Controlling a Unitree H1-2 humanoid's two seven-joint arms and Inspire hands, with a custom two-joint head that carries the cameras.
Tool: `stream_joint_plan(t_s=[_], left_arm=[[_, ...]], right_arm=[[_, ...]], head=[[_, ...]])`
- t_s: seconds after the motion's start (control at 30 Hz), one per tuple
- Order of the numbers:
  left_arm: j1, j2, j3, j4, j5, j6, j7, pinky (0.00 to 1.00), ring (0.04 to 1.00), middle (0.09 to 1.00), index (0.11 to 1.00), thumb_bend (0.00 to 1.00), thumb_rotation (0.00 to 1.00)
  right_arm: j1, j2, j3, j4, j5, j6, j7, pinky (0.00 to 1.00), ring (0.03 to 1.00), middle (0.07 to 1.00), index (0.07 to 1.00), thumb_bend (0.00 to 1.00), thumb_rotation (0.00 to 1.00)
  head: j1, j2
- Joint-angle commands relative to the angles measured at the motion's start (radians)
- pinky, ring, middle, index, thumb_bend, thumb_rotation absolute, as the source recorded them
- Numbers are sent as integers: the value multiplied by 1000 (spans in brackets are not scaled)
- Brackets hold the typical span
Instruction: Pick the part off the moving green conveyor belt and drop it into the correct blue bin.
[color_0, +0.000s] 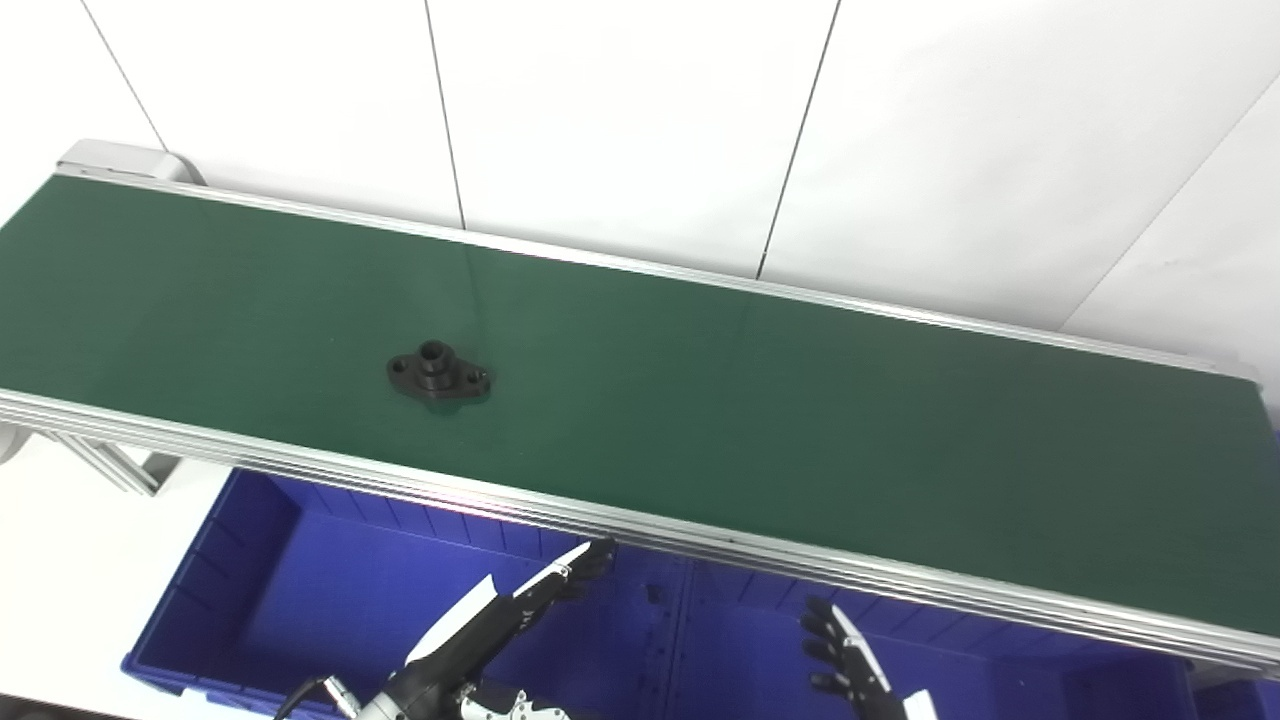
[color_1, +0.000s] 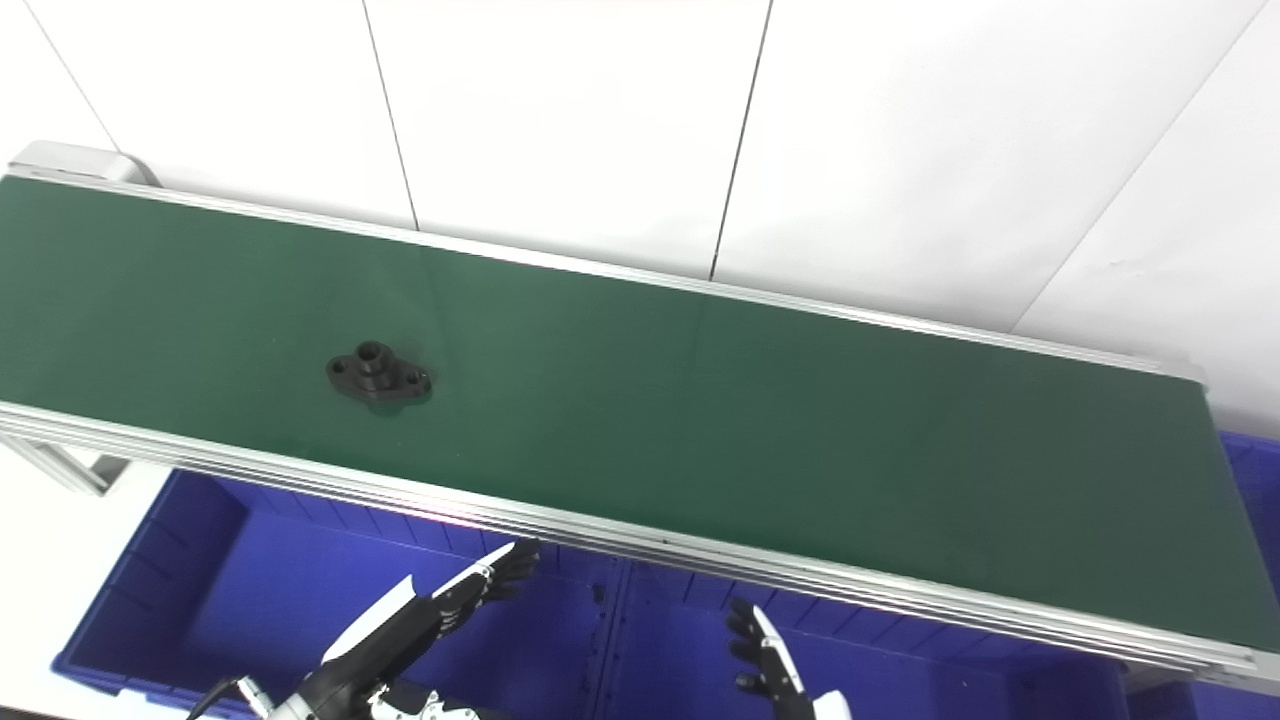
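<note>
We see the left robot hand (color_0: 520, 600) below the belt's near rail, fingers extended and empty, over the left blue bin (color_0: 250, 600). The black flanged part (color_0: 438, 370) lies on the green conveyor belt (color_0: 750, 400) toward its left end, beyond and left of this hand, long axis along the belt. The right robot hand (color_0: 845, 655), fingers spread and empty, is farther away.

I see the part (color_0: 438, 371) flat on the green conveyor belt (color_0: 760, 400), left of the belt's middle, nearer its front rail. It's black: an oval flange, a hole at each end, short hollow boss upright at centre. Blue bin (color_0: 300, 590) sits below the belt's front rail.
</note>
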Motion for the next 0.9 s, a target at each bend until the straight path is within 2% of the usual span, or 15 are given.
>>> stream_joint_plan(t_s=[0.0, 0.13, 0.27, 0.4, 0.5, 0.6, 0.7, 0.77, 0.87], left_arm=[[-3, -5, 2, -29, -8, -7, 5, 938, 972, 980, 972, 803, 254], [-7, -9, 1, -23, -6, -12, 8, 932, 970, 978, 972, 793, 256], [-15, -13, 0, -17, 1, -10, 9, 926, 968, 981, 977, 776, 267], [-26, -20, -1, -8, 18, -6, 12, 920, 963, 981, 978, 771, 278], [-36, -26, -3, 5, 31, -22, 14, 876, 930, 961, 971, 755, 277], [-48, -31, -4, 18, 29, -24, 10, 853, 916, 953, 968, 748, 281], [-57, -36, -5, 30, 38, -28, 15, 854, 915, 950, 966, 749, 287], [-61, -39, -5, 34, 42, -22, 16, 855, 915, 950, 966, 749, 293], [-65, -39, -5, 35, 49, -16, 17, 853, 914, 950, 968, 747, 296]], right_arm=[[9, 8, -8, -20, -8, -108, -50, 768, 849, 876, 894, 760, 233], [8, 12, -29, -48, -19, -151, -81, 774, 847, 872, 876, 777, 236], [-4, 10, -44, -116, -1, -151, -70, 767, 844, 871, 876, 780, 246], [-49, 2, -72, -208, -28, -101, -37, 755, 809, 860, 874, 788, 275], [-100, -4, -100, -268, -21, -45, 10, 703, 801, 854, 873, 804, 298], [-166, -14, -125, -290, -26, -11, 48, 698, 801, 851, 871, 798, 334], [-243, -17, -144, -283, -42, -4, 70, 700, 789, 838, 862, 778, 331], [-295, -17, -151, -286, -72, 28, 98, 706, 787, 833, 860, 760, 322], [-353, -22, -152, -295, -106, 93, 152, 719, 796, 841, 865, 733, 358]], head=[[0, 1], [-2, 7], [-6, 9], [-3, 8], [-4, 9], [-7, 8], [-11, 8], [-13, 7], [-16, 6]])
